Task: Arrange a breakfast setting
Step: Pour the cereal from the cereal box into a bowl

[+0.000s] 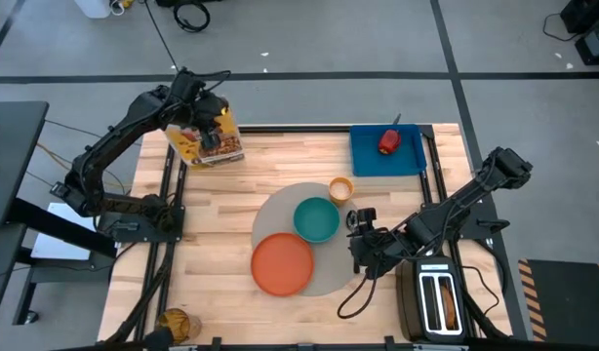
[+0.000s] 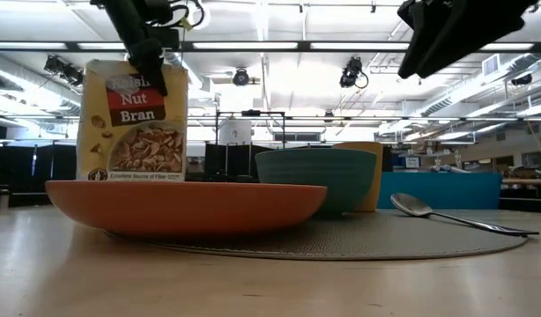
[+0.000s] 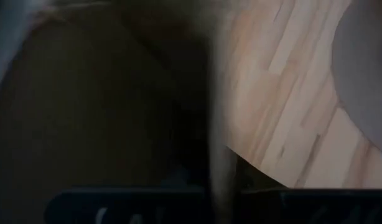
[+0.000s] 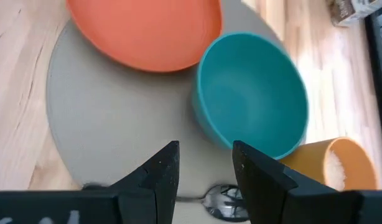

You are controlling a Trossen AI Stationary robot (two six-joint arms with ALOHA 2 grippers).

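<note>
Gripping the top of a cereal box (image 1: 210,139), the left gripper (image 1: 207,119) sits at about ten o'clock on the table (image 1: 231,244), its jaws clenched on the box's upper edge; the low view shows the box upright behind the plate. Its wrist camera is about half filled by the dark box.

At the table's centre lies the grey mat (image 1: 339,268), with the orange plate (image 1: 282,264) at its seven o'clock, the teal bowl (image 1: 317,219) near its middle and the orange cup (image 1: 340,189) at its one o'clock edge. The box stands well apart from the bowl, toward ten o'clock from it, so the left arm is by far the nearer for any pour; the box's long axis is vertical.

The right gripper (image 4: 203,165) hovers at the mat's three o'clock edge, jaws partly parted and empty, with the metal spoon (image 2: 460,219) lying on the mat just below it.

The red apple (image 1: 388,142) rests in the blue bin (image 1: 363,156) at one o'clock; the toaster (image 1: 438,300) sits at five o'clock.
</note>
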